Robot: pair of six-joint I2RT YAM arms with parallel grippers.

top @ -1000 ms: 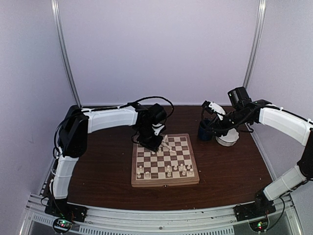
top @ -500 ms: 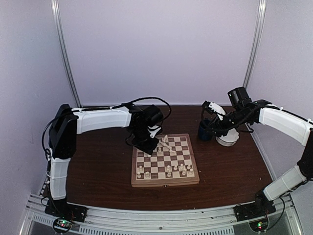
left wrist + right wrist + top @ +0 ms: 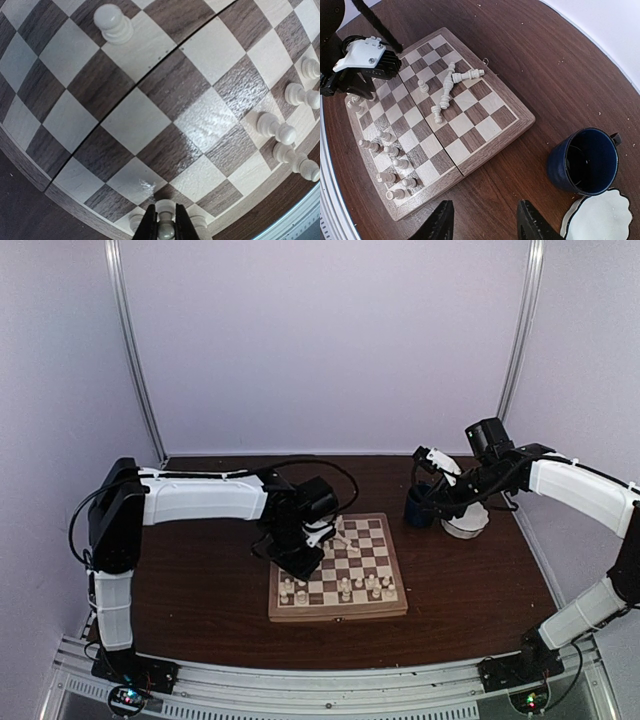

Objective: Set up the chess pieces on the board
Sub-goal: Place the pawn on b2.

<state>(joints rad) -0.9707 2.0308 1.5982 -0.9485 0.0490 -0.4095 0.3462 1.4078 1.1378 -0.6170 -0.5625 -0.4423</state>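
**Left claw clamped on one piece at the board's left side**

Dark wood table. The board lies flat at its centre, opened out.

Left gripper is low over the board's left side. In the wrist view its fingers are clenched on a small round-headed cream piece, with standing pieces just beside it on both sides. Cannot tell whether its base touches the square.

Right gripper is off the board, jaws spread with nothing between them, near the blue mug and the white scalloped bowl.

Chess pieces: several stand along the near rows. A tangle lies toppled at the far edge.

Step, as judged: seating one piece into its row. Next: lower it square to the board, release without knocking its neighbours, then fetch from the toppled pile.
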